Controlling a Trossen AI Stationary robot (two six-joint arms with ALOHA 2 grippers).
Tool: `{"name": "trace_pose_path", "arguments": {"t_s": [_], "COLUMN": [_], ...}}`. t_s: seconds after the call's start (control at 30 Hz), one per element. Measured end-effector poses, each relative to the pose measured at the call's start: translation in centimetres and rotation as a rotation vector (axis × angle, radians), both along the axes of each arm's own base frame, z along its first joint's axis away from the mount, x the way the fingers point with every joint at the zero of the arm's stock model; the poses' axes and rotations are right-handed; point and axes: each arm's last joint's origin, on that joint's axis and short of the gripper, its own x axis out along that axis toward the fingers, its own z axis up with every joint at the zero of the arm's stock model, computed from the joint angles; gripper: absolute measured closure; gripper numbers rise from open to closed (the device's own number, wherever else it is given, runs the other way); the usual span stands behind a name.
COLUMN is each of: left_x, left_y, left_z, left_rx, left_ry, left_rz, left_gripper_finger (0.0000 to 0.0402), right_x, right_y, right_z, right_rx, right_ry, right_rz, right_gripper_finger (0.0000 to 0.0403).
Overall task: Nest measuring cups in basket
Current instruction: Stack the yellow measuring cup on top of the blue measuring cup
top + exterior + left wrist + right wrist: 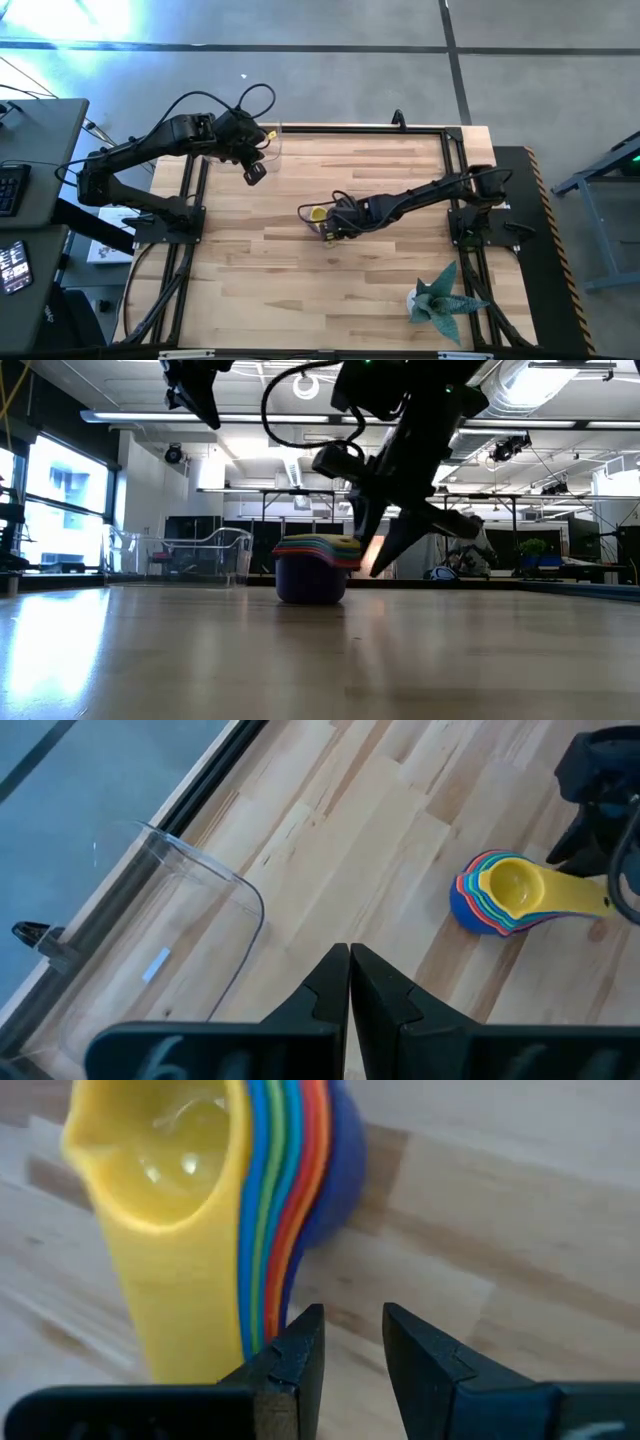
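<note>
Robotics lab or workshop, wooden table point(300, 290) framed by black metal rails point(345, 129); behind the table, workbenches point(560, 565), exposed ceiling ducts point(545, 380), large windows point(65, 510)

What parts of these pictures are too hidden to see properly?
- Cups: nested, so only coloured rims show under the yellow one; a count is unsure.
- High view: the right pincer covers most of the stack.
- Basket: the left wrist view's edge and the left pincer cut off part of it.
- Low view: the basket is see-through, hard to trace against the room.
</note>
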Motion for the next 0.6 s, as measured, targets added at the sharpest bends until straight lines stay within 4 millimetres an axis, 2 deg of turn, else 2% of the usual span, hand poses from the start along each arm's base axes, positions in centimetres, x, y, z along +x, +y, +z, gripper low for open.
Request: {"name": "trace_pose_path", "arguments": {"t_s": [0.6], "left_x": [0.0], "left_y": [0.0], "left_z": [0.0], "left_rx": [0.013], "left_ry": [0.008], "left_rz": [-0.025], "left_gripper_finger": [0.0399], "right_x": [1.9], "right_y": [0.5], "right_z": [0.4], "right_rx": [0.022], "right_ry": [-0.197], "right_rz": [-0.048], "right_gripper_finger": [0.0307]}}
